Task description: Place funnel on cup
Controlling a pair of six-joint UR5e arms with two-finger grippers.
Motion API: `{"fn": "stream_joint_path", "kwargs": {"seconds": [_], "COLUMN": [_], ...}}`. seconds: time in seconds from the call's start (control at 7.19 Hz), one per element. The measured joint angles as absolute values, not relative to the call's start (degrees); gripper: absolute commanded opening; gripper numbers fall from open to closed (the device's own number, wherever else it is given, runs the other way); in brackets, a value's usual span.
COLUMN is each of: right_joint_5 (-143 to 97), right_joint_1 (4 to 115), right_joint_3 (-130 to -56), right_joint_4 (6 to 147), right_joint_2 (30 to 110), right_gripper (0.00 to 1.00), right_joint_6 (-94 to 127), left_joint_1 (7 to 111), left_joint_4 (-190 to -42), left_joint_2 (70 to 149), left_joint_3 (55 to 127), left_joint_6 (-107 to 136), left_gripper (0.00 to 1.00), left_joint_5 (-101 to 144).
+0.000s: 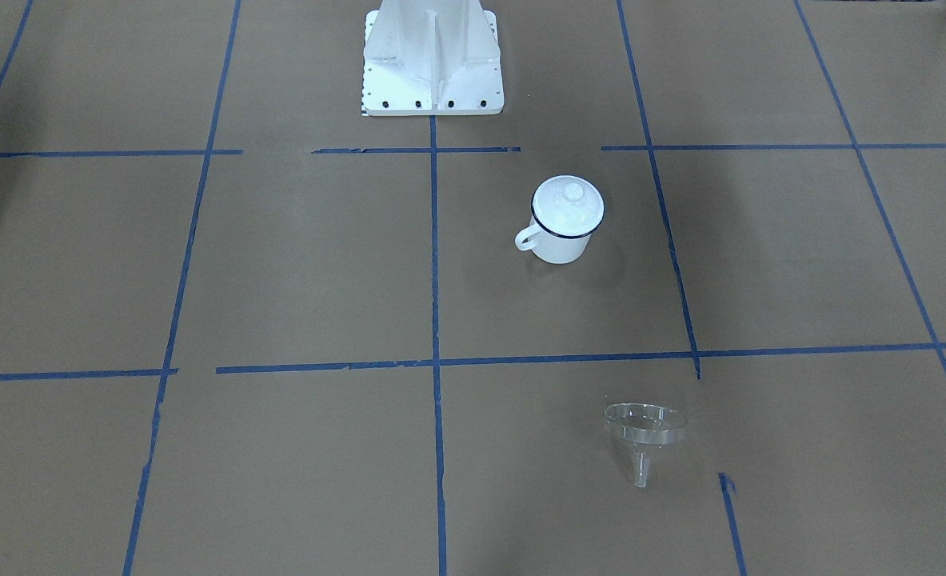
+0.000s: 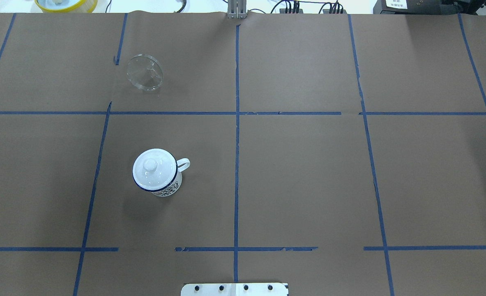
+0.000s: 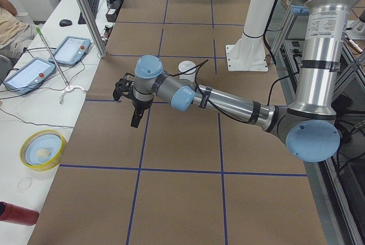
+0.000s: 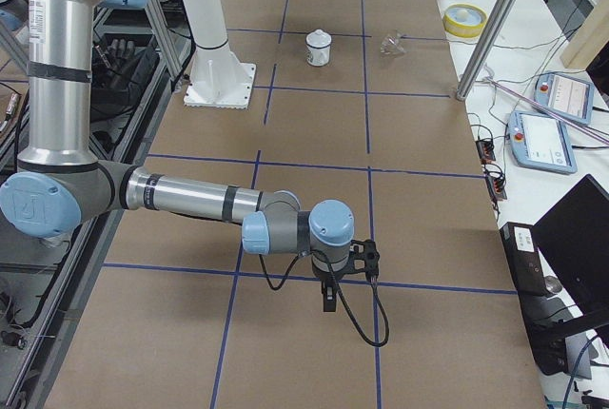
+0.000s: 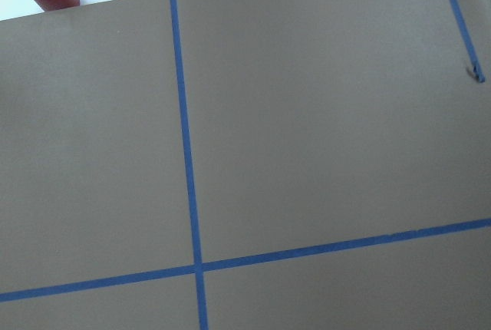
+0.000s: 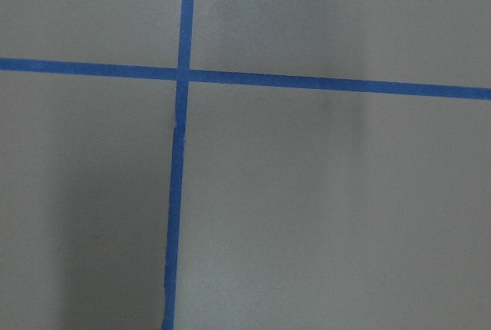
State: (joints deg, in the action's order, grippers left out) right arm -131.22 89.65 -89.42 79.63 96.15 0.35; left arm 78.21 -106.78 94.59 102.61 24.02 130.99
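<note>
The cup (image 1: 562, 238) is a white enamel mug with a dark blue rim, upright on the brown table, also in the overhead view (image 2: 160, 181). A round white knobbed lid (image 2: 152, 166) sits on top of it. The clear funnel (image 1: 644, 432) lies on its side farther from the robot's base, also in the overhead view (image 2: 145, 72). My left gripper (image 3: 136, 117) hangs over the table's left end, apart from both. My right gripper (image 4: 329, 300) hangs over the table's right end. Both show only in the side views, so I cannot tell whether they are open or shut.
The robot's white base (image 1: 433, 64) stands at the table's edge. A yellow tape roll (image 3: 41, 149) and a red cylinder (image 3: 14, 213) lie on the side bench beyond the left end. A metal pole (image 4: 490, 38) and teach pendants (image 4: 547, 138) stand on the operators' side.
</note>
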Motion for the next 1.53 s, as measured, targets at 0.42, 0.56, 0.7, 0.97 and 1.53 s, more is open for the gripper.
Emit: {"fn": "stream_joint_path", "kwargs": {"seconds": [0.42, 0.56, 0.7, 0.97, 1.53], "right_joint_5": [-131.2, -131.2, -131.2, -131.2, -131.2], "right_joint_1": [89.7, 89.6, 89.6, 89.6, 89.6], "right_joint_3": [-89.4, -89.4, -89.4, -89.4, -89.4], "right_joint_4": [79.6, 79.6, 79.6, 79.6, 79.6], "right_joint_2": [96.2, 96.1, 96.1, 96.2, 96.2], "right_gripper": [1.00, 1.00, 1.00, 1.00, 1.00], "right_joint_6": [0.4, 0.4, 0.4, 0.4, 0.4], "left_joint_1": [62.0, 55.9, 50.5, 42.5, 35.9], "left_joint_4": [-107.9, -106.6, -102.6, -91.9, -88.5], "left_joint_2": [103.6, 106.6, 109.5, 115.4, 116.4], "left_joint_3": [104.8, 106.6, 109.1, 113.2, 113.6], "left_joint_6": [51.6, 60.6, 67.4, 75.8, 79.6], "left_gripper": [1.00, 1.00, 1.00, 1.00, 1.00], "left_joint_5": [129.4, 127.0, 124.1, 119.5, 110.9]}}
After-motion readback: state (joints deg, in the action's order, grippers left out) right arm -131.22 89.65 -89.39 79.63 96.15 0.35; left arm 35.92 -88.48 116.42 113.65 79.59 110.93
